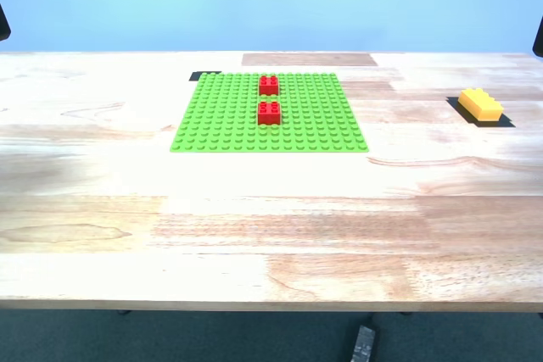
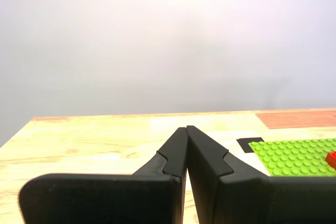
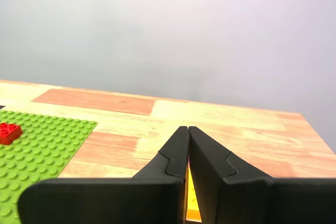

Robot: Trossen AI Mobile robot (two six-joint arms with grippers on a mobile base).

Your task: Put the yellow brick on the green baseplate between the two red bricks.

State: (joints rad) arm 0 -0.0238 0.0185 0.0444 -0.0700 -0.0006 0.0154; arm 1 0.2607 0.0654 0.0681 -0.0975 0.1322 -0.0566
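On the wooden table (image 1: 271,226) the green baseplate (image 1: 221,116) lies flat, with the two red bricks (image 1: 269,112) standing on it — one at twelve o'clock of the other, a narrow gap of studs between them. The yellow brick (image 1: 480,104) sits on a black patch at about three o'clock from the plate, well apart. My first gripper (image 2: 186,129) has its fingers pressed together, holding nothing. My second gripper (image 3: 187,129) is likewise closed — a sliver of yellow shows behind its fingers, probably the brick.

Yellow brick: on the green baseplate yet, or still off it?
Off. The yellow brick lies on a black patch on the table toward the exterior view's right, apart from the green baseplate.
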